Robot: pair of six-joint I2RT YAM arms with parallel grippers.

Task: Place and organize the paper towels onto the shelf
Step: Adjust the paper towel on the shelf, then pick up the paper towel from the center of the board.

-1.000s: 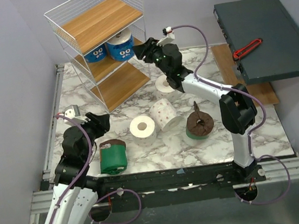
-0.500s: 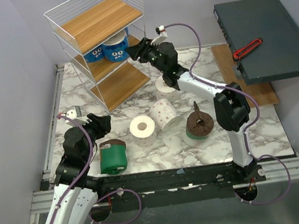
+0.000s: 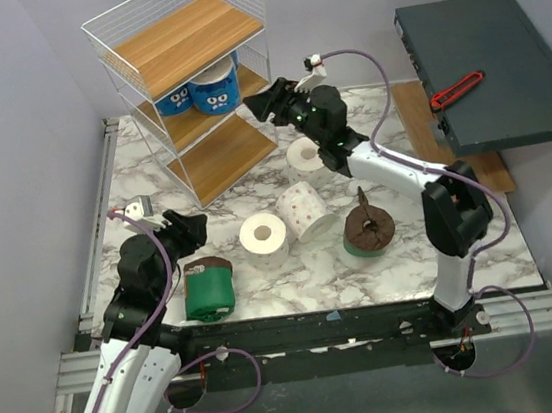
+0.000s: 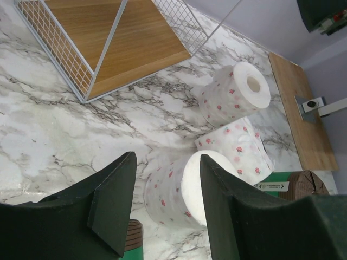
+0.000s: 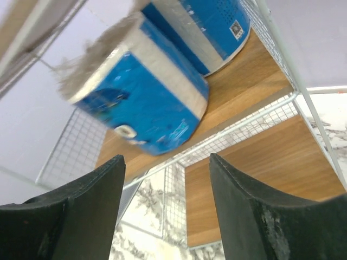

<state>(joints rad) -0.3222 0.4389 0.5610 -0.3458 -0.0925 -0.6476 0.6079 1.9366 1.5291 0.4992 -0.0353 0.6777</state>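
Three blue rolls [image 3: 220, 92] on shelf [image 3: 185, 36], right pincer [image 3: 256, 106] parted, empty, just beside them, left pincer [image 3: 197, 222] parted, empty

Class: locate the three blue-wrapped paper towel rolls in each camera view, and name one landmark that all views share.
Top external: blue-wrapped rolls upper left of centre, on the middle board of the shelf.
Left wrist: not in it.
Right wrist: blue-wrapped rolls across the upper half, on that same board.
Shared landmark: the shelf.

Three paper towels [image 3: 214, 91] sit mid-tier in the shelf [image 3: 189, 34]; three more lie on the table [image 3: 502, 239] before it.
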